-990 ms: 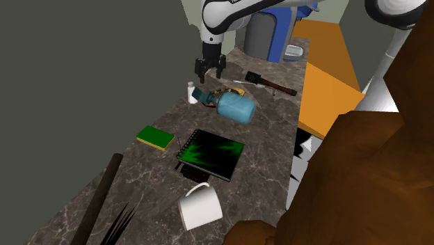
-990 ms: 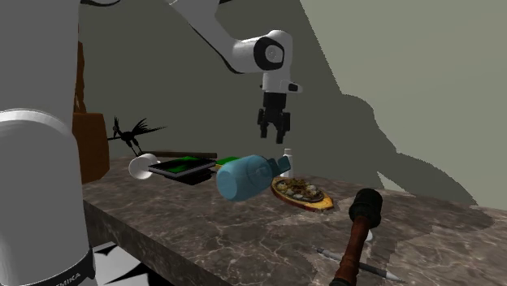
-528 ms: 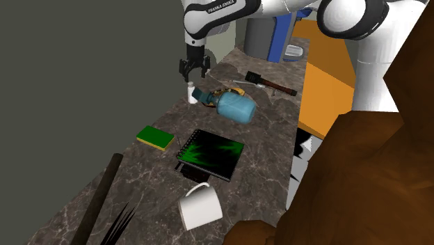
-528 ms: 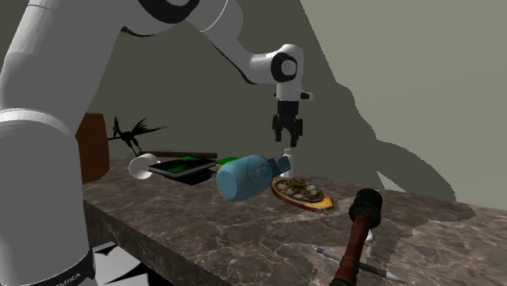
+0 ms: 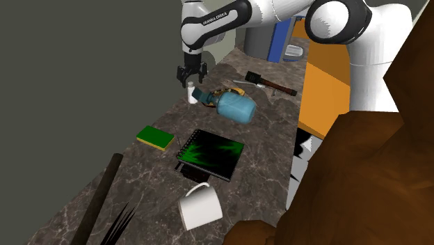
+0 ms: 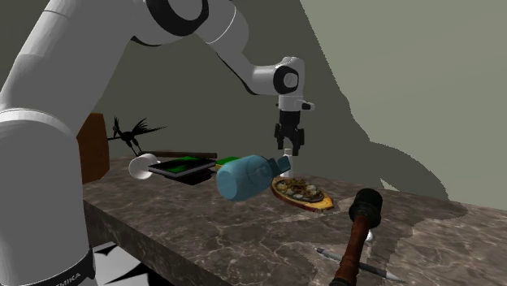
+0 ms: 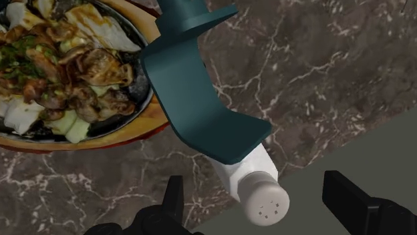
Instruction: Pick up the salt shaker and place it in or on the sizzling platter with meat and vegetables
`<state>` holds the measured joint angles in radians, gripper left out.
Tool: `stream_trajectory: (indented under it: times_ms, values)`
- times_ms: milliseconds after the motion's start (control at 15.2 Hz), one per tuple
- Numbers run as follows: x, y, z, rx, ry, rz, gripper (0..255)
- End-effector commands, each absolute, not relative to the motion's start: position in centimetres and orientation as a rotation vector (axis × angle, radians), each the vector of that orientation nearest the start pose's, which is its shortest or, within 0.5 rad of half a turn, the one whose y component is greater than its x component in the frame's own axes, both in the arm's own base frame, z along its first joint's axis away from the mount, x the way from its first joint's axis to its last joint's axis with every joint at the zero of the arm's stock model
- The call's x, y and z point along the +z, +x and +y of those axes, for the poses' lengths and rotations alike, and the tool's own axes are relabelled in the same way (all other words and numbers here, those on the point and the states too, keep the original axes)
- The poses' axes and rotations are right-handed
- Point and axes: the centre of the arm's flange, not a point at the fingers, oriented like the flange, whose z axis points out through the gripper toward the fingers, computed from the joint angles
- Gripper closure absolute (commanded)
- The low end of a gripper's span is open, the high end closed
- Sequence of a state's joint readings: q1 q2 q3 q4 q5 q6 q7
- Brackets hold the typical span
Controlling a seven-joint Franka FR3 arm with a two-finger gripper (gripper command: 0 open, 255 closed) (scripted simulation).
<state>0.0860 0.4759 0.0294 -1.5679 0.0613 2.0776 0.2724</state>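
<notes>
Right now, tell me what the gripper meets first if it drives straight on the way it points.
Most likely the salt shaker: its white cap sits between the open fingers of the gripper, though depth is hard to judge.

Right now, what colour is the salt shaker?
The salt shaker is plain white, clearest in the wrist view.

The arm's upper link (image 5: 212, 19) bears "FRANKA EMIKA" in white letters on its dark band, seen in the shoulder view. In the second exterior view, the arm's base (image 6: 49, 203) shows "MIKA", cut off at the picture's bottom edge.
</notes>
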Motion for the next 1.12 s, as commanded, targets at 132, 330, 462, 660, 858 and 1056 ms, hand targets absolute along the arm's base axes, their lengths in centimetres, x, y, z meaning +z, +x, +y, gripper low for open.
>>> stream_trajectory:
  times_ms: [132, 330, 462, 660, 858, 1056]
  values:
    - [36.25, 68.42, 7.87, -0.032, -3.055, 0.29, 0]
    - [36.25, 68.42, 7.87, -0.032, -3.055, 0.29, 0]
    - [36.25, 68.42, 7.87, -0.032, -3.055, 0.29, 0]
    - [36.25, 68.42, 7.87, -0.032, -3.055, 0.29, 255]
    - [36.24, 68.41, 7.88, -0.032, -3.055, 0.29, 255]
    - [36.27, 68.42, 7.87, -0.032, -3.055, 0.29, 255]
